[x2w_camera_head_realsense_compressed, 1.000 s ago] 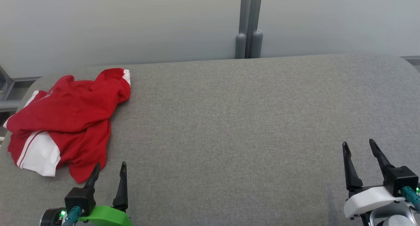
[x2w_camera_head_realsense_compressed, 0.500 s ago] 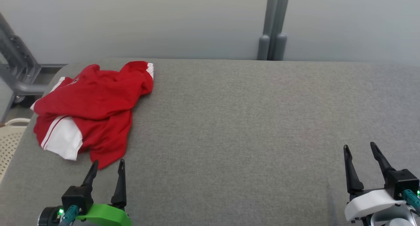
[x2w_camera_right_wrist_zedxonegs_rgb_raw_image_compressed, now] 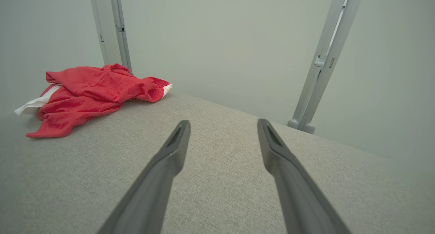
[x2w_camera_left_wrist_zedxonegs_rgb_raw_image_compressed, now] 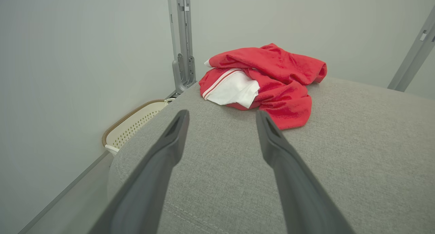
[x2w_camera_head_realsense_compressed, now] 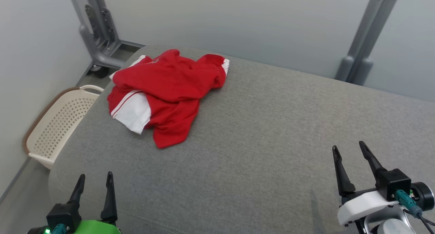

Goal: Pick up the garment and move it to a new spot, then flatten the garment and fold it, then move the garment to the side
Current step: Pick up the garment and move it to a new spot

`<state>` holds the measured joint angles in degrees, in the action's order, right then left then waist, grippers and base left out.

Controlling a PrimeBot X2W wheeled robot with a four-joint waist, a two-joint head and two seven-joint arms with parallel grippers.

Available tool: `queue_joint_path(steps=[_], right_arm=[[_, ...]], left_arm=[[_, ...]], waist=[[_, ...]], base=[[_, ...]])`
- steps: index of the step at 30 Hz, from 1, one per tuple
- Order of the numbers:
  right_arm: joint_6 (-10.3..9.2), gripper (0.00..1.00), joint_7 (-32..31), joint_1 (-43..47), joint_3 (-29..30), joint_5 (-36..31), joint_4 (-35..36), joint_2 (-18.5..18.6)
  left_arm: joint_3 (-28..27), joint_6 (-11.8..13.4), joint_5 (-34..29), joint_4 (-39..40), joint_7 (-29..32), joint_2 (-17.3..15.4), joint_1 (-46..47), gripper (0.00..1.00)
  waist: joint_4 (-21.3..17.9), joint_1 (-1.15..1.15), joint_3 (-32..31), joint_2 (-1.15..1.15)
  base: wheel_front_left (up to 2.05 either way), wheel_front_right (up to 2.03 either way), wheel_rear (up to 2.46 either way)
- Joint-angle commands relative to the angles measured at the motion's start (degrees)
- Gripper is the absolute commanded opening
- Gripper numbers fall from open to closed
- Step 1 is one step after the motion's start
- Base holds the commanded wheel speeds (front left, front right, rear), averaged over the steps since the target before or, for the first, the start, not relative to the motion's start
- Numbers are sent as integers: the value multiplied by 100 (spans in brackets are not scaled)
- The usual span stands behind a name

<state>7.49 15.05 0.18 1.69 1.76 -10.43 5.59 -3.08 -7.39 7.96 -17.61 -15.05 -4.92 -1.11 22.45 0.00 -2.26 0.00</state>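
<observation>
Eyeing crumpled garment (x2w_camera_head_realsense_compressed: 170,88); left gripper (x2w_camera_head_realsense_compressed: 95,174), right gripper (x2w_camera_head_realsense_compressed: 348,145) splayed, empty. I'd pinch a raised central fold.

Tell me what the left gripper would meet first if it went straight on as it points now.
Probably the garment: its white patch lies straight ahead of the left gripper. Depth is unclear; it might graze the table first.

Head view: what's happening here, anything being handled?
Nothing is held yet. The crumpled red and white garment lies at the far left corner of the grey fabric-covered table. The left pincer and right pincer are open and empty, near the table's front edge, apart from the garment. A cream perforated basket stands beside the table.
</observation>
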Motion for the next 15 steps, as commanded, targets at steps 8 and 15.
queue_joint_path(steps=[8,15], right_arm=[[0,100,20,-168,-227,32,20,-19],[0,100,20,-100,-251,31,316,50]], left_arm=[[-205,-16,36,154,-20,36,-119,100],[-104,-16,350,187,-20,139,296,100]], waist=[[555,0,-11,0],[400,0,338,0]], base=[[0,0,0],[0,0,0]])
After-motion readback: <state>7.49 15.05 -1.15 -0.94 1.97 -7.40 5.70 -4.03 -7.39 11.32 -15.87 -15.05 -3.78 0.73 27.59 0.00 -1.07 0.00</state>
